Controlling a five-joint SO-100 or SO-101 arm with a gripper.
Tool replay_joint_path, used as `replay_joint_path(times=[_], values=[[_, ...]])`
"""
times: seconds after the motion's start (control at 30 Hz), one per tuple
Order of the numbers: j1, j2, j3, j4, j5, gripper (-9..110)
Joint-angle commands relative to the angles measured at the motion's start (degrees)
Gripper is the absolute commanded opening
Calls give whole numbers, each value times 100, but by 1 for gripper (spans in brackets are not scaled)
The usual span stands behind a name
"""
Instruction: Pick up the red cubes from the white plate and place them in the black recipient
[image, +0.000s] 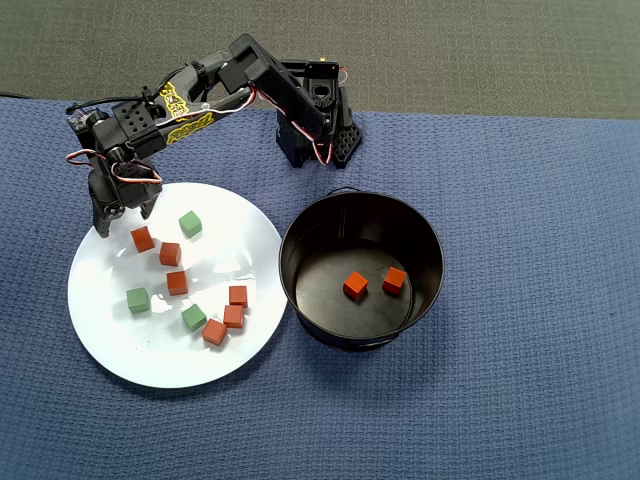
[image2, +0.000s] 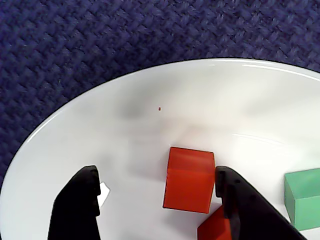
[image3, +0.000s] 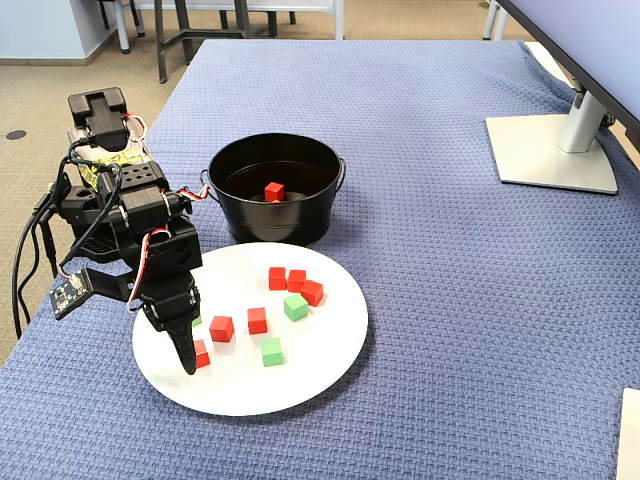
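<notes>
**Gripper spread over a red cube at the plate's edge**

Take the white plate (image: 250, 225) as your landmark: a large, flat, glossy round dish lying on the blue woven tablecloth (image: 520, 200), whose coarse waffle texture shows clearly in the wrist view. Just beside the plate, on its right in the overhead view, stands the black recipient (image: 425, 235), a round metal pot with tall straight walls and a shiny dark floor; two red cubes (image: 355, 285) already lie inside it.

On the plate you have six more matte orange-red cubes and three green cubes (image: 190, 223), all small, sharp-edged and alike in size. Three reds cluster near the plate's rim closest to the pot, with one green touching or nearly touching that cluster.

Your gripper (image2: 157, 200) hangs low over the plate's far-left part, jaws released and spread wide, holding nothing. The target red cube (image2: 189, 179) sits between the black fingers, but off-centre: it is against or nearly against the right finger, with a wide gap to the left one.

Risks, as I judge them:
- Closing from here may shove the cube sideways across the slick plate or twist it rather than clamp it squarely.
- A second red cube (image2: 216, 227) lies just beside the target, close against the right finger; it could be nudged or pinched along.
- The green cube (image2: 304, 197) is near enough to be bumped if you shift right.
</notes>
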Motion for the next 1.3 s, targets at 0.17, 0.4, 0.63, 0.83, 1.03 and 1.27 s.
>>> replay_joint_path(times=[0.17,0.4,0.63,0.83,1.03,1.27], values=[[-334,-53,-299,-272,-97,21],[-448,-44,-132,-343,-185,21],[-519,132,114,-325,-281,21],[-536,431,325,-325,-246,21],[-448,642,308,-211,-220,21],[-457,580,299,-211,-246,21]])
